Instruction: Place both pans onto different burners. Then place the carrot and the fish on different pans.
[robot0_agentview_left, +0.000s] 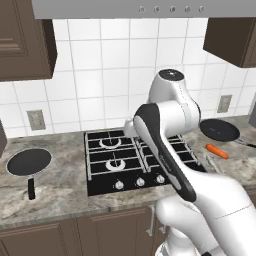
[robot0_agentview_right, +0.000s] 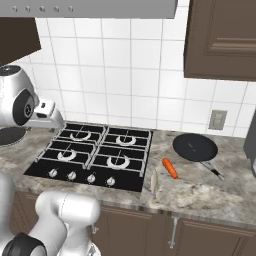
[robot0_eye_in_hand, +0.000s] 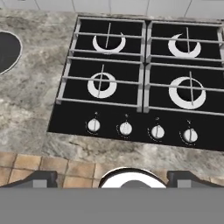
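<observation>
Cooktop (robot0_agentview_left: 131, 165) set mid-worktop, all four burners bare; nothing cooked on yet. One pan (robot0_agentview_left: 28, 162) flat on worktop toward left end, handle toward front edge, well apart from grates. Second pan (robot0_agentview_right: 195, 147) on worktop right of cooktop, handle toward right end. Carrot (robot0_agentview_right: 170, 168) just in front of that pan; fish (robot0_agentview_right: 154, 183) nearer front edge, beside cooktop's right side. Gripper (robot0_eye_in_hand: 112, 178) fully open, empty, looking down over knobs and burners. Judged: task at start, no pan yet moved.
</observation>
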